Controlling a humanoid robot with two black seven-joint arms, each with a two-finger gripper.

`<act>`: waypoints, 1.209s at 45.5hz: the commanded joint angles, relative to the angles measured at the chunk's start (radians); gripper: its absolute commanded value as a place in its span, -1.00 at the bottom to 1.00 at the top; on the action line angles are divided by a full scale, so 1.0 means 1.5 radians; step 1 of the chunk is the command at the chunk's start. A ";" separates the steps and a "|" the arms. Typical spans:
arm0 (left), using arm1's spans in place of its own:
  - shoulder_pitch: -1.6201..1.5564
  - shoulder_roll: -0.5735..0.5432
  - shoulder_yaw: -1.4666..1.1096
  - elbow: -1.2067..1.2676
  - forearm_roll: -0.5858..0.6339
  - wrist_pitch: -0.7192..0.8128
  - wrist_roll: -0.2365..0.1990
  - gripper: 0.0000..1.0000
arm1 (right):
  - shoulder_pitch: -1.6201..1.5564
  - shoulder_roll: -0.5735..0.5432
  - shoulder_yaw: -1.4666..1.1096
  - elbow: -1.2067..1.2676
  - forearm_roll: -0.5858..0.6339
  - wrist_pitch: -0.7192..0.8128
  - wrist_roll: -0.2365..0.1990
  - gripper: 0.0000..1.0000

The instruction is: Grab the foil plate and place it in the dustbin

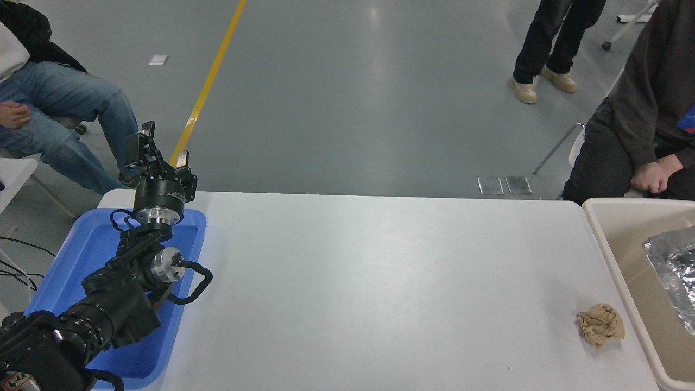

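Note:
The foil plate [675,274], crinkled shiny silver, is held by my right gripper over the beige dustbin [600,232] at the right edge of the picture, partly cut off by the frame. My left gripper [163,146] is raised above the far end of the blue tray at the left, its two fingers apart and nothing between them. The left arm runs in from the lower left corner. My right arm and gripper are out of view.
A shallow blue tray [59,285] sits at the table's left under my left arm. A crumpled brown paper ball [600,325] lies on the white table [380,282] near the dustbin. People sit at the far left and far right; another stands behind.

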 commanded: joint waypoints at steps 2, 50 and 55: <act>-0.001 0.000 0.000 0.000 0.000 0.000 0.000 0.99 | -0.034 0.030 0.010 -0.031 0.038 -0.009 -0.015 -1.00; -0.003 -0.001 0.001 0.000 0.000 0.000 0.001 0.99 | 0.252 0.004 -0.026 0.205 0.035 0.007 -0.008 1.00; -0.003 -0.001 0.001 0.000 0.000 0.000 0.001 0.99 | 0.272 -0.002 -0.025 0.240 0.037 0.006 -0.007 1.00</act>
